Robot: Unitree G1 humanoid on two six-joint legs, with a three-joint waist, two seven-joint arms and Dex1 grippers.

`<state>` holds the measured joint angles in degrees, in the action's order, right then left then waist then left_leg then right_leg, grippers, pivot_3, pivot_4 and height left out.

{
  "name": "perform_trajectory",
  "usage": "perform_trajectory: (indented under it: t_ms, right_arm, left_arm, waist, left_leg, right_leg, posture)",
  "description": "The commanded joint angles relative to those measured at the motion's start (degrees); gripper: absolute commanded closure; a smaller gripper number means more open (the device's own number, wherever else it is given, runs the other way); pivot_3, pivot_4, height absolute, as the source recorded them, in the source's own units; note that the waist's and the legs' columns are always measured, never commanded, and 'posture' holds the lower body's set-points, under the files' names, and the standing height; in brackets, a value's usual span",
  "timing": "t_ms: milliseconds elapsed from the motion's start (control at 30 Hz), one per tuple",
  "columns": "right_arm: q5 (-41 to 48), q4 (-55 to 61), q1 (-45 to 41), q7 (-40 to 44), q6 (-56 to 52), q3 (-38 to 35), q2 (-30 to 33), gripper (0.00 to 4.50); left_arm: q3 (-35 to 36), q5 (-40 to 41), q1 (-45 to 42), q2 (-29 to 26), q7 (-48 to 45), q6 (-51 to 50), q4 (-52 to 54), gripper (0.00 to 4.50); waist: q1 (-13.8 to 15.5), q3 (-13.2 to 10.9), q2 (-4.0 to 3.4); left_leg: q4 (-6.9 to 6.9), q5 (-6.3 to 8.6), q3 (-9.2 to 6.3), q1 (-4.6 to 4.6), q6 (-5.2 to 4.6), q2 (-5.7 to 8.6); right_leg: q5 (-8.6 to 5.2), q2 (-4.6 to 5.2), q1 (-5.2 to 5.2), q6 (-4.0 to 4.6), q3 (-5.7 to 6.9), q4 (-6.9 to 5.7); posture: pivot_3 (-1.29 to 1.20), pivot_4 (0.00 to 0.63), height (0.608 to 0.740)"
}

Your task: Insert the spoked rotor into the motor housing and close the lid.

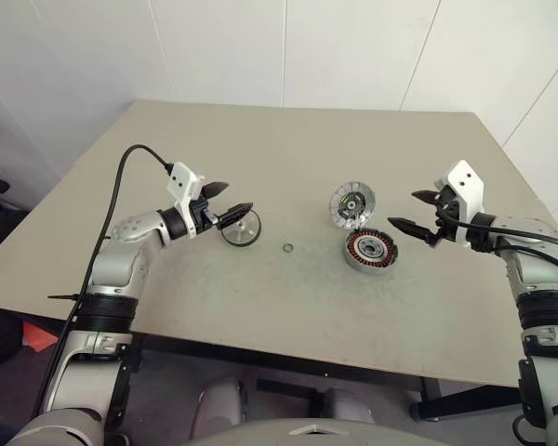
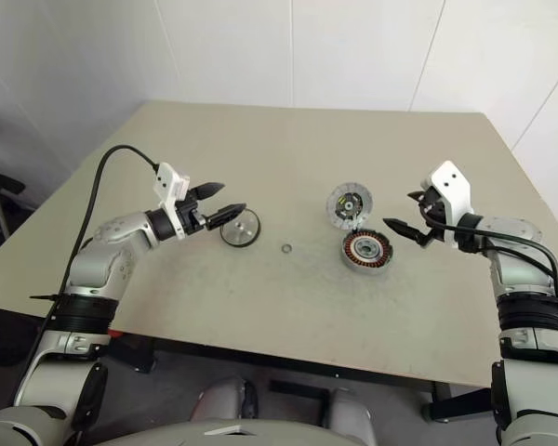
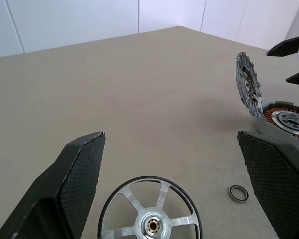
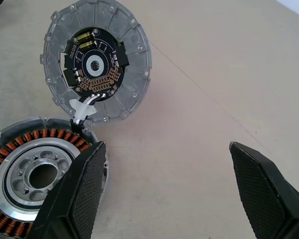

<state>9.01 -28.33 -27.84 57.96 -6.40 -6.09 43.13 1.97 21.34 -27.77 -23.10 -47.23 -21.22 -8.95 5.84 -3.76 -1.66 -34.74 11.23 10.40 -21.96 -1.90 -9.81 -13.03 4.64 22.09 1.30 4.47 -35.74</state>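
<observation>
Silver spokes up, the spoked rotor [image 1: 241, 228] lay flat on the tabletop [image 1: 288, 158] before our left gripper [image 1: 225, 202], fingers spread wide; our right gripper [image 1: 414, 212] gaped empty beside the motor housing [image 1: 369, 251].

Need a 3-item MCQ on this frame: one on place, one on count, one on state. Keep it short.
1. Where does the tiny loose ring lie?
A. between the spoked rotor and the motor housing
B. inside the housing
C. on top of the lid

2. How many round metal parts lie on the table?
A. two
B. three
C. four

3. What state is the left gripper in?
A. shut on the rotor
B. open, holding nothing
C. shut on the ring

Key:
1 A, the ring sits on bare tabletop between the two parts.
2 C, there are the rotor, ring, housing and the lid.
3 B, in the left wrist view its fingers stand wide to either side of the rotor, apart from it.
</observation>
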Motion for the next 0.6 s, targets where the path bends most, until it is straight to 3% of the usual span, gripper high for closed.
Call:
perform_trajectory:
  t_ms: [33,267,367,600]
  right_arm:
    - [-0.01,1.50,-0.95,-0.30,1.01,-0.33,0.97,0.03]
    - [-1.07,1.23,-0.88,-0.91,1.81,0.32,1.14,0.03]
    - [-4.83,3.12,-0.67,0.76,3.39,3.09,4.53,0.03]
    - [-7.70,10.49,-3.82,12.10,5.88,9.30,12.43,0.03]
  left_arm:
    - [0.42,0.46,-0.40,-0.15,-0.06,0.39,1.61,0.00]
    - [0.26,0.12,-0.35,0.04,0.05,0.92,1.26,0.00]
    - [-1.27,-3.28,-0.14,0.57,1.77,4.14,-0.73,0.00]
    - [-4.22,-6.79,1.63,3.81,4.05,8.16,-1.38,0.00]
  waist:
    - [0.01,0.00,0.00]
    - [-0.01,0.00,0.00]
    - [0.00,0.00,0.00]
    - [-0.08,-0.02,0.04]
  left_leg:
    - [0.00,0.00,0.00,0.00,0.00,0.00]
    - [0.00,0.00,0.00,0.00,0.00,0.00]
    - [0.00,0.00,0.00,0.00,0.00,0.01]
    - [-0.01,0.03,-0.02,-0.03,-0.05,-0.01]
  right_leg:
    - [0.00,0.00,0.00,0.00,0.00,0.00]
    - [0.00,0.00,0.00,0.00,0.00,0.00]
    - [0.00,0.00,0.00,0.00,0.00,0.00]
    - [0.00,0.00,-0.01,0.00,0.00,0.03]
  posture:
    - [0.00,0.000,0.740]
    - [0.00,0.000,0.740]
    - [0.00,0.000,0.740]
    - [0.00,0.000,0.740]
